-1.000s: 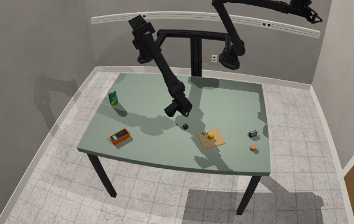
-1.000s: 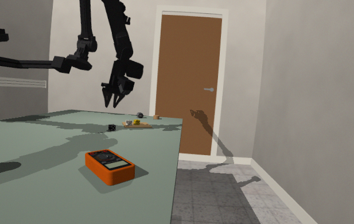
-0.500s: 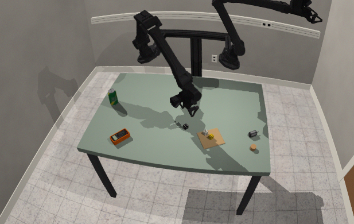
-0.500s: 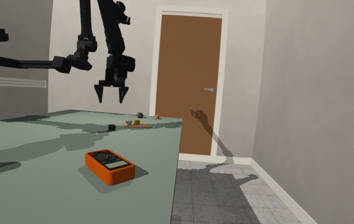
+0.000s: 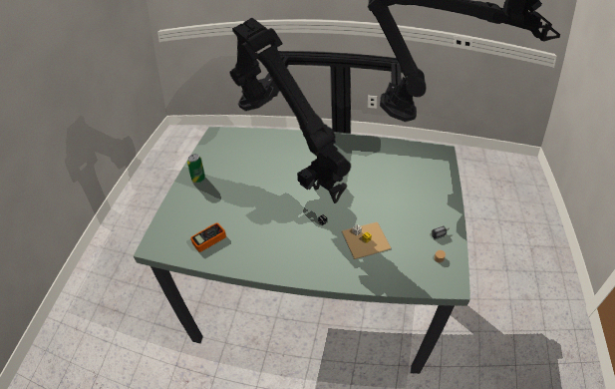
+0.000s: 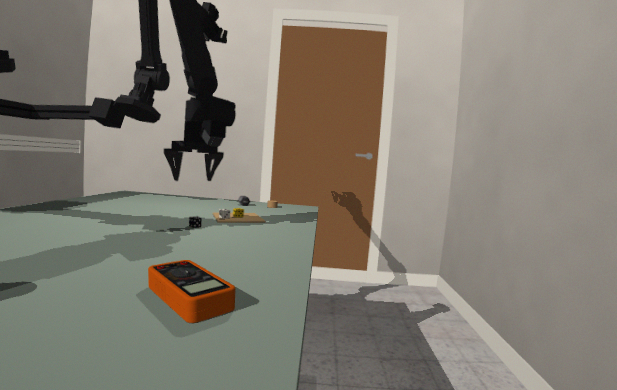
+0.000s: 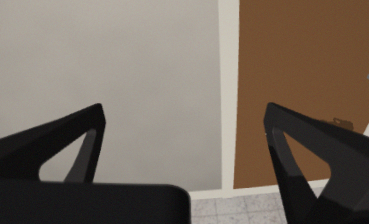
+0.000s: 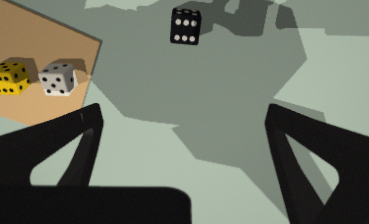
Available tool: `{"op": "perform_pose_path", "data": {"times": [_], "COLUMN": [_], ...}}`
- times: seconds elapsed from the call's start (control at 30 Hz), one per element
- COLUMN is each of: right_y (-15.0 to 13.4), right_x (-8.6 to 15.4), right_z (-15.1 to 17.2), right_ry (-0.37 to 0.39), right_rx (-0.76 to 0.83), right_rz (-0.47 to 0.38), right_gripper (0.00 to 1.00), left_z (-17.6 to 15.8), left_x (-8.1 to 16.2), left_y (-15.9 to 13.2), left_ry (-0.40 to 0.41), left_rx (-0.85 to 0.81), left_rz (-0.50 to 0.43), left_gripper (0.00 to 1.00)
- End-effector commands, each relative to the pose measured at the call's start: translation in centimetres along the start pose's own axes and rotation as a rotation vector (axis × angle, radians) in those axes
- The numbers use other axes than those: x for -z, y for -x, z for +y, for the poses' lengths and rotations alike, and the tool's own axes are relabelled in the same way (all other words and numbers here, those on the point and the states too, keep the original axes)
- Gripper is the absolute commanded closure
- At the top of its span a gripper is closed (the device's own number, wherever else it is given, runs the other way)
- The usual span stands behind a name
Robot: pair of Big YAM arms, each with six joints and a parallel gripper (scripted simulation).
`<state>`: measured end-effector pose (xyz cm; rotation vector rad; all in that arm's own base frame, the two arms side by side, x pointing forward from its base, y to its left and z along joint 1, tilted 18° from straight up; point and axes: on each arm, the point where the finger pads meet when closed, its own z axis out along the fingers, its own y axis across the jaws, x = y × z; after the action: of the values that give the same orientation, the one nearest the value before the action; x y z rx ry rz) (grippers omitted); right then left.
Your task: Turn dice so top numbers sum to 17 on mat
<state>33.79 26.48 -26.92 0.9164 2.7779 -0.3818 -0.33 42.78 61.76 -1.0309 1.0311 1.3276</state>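
Observation:
A black die (image 5: 323, 218) lies on the green table to the left of the tan mat (image 5: 363, 242); it also shows in the right wrist view (image 8: 185, 26) and in the exterior view (image 6: 194, 221). A white die (image 5: 357, 229) and a yellow die (image 5: 367, 236) sit on the mat, seen too in the right wrist view as the white die (image 8: 58, 78) and the yellow die (image 8: 8, 78). My right gripper (image 5: 331, 192) hangs open and empty above the table, up and away from the black die. My left gripper (image 5: 545, 31) is open and empty, held high near the wall.
An orange multimeter (image 5: 208, 236) lies near the front left edge. A green can (image 5: 196, 168) stands at the left. A small dark motor (image 5: 439, 231) and a cork disc (image 5: 441, 256) lie right of the mat.

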Motion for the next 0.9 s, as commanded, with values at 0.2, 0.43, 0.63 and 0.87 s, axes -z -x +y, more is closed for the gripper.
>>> {"op": "perform_pose_path", "data": {"times": [0.2,0.43,0.63,0.87], "right_y": [1.1,1.3,1.6,1.8], "right_x": [-1.3,-1.7,-2.2,-2.7], "right_z": [1.1,1.2,1.2,0.8], "right_ry": [0.022,0.024,0.024,0.018], "right_rx": [0.383,0.55,0.789,0.989], "right_rz": [-0.001,-0.003,-0.007,-0.006], "right_gripper": [0.0,0.0,0.0,0.0], "left_z": [0.4,0.4,0.4,0.4], "left_x": [1.1,1.1,1.1,1.1], "left_y": [2.5,2.5,2.5,2.5], "left_ry": [0.01,0.01,0.01,0.01], "left_rx": [0.006,0.006,0.006,0.006], "left_rz": [-0.059,-0.059,-0.059,-0.059], "left_gripper": [0.0,0.0,0.0,0.0]}}
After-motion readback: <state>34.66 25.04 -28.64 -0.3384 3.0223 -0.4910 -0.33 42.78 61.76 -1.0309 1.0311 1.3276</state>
